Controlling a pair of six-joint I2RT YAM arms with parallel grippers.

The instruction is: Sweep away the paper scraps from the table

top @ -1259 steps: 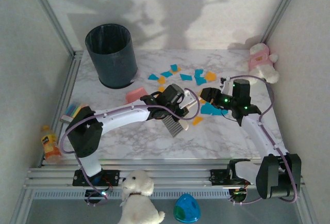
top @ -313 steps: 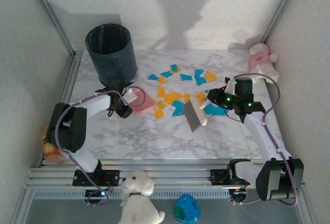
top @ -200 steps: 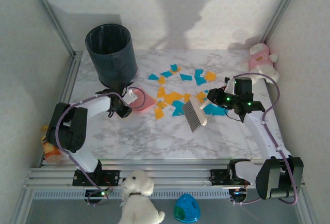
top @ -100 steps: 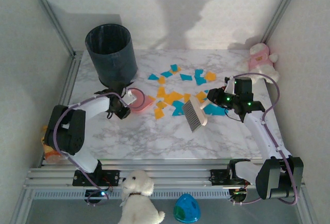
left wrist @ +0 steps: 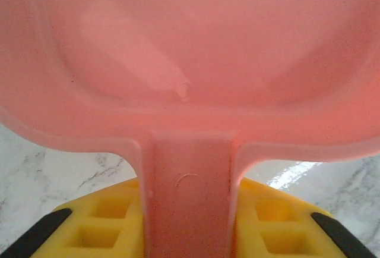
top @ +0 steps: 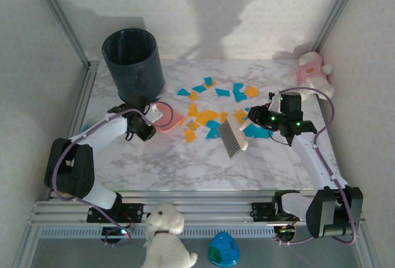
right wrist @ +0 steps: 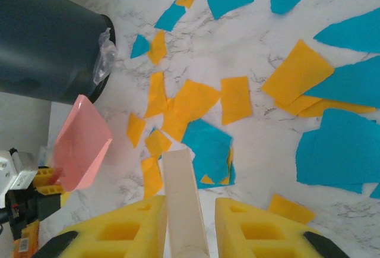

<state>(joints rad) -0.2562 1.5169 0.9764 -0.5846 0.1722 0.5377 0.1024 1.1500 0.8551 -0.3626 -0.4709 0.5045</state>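
My L claw [top: 148, 125] is clenched on the pink dustpan [top: 167, 118] handle, near the dark bin [top: 134, 65]. My R claw [top: 258, 120] grips the brush [top: 232, 137] handle. Orange & blue paper scraps [top: 207, 117] lie scattered mid-table [top: 185, 164], btwn dustpan & brush.

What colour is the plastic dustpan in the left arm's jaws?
Pink, a salmon shade; the pink plastic dustpan shows best in the left wrist view.

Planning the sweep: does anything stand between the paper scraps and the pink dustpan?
Nothing visible does. The nearest paper scraps lie close beside the pink dustpan, with only bare table between. The dark bin stands behind.
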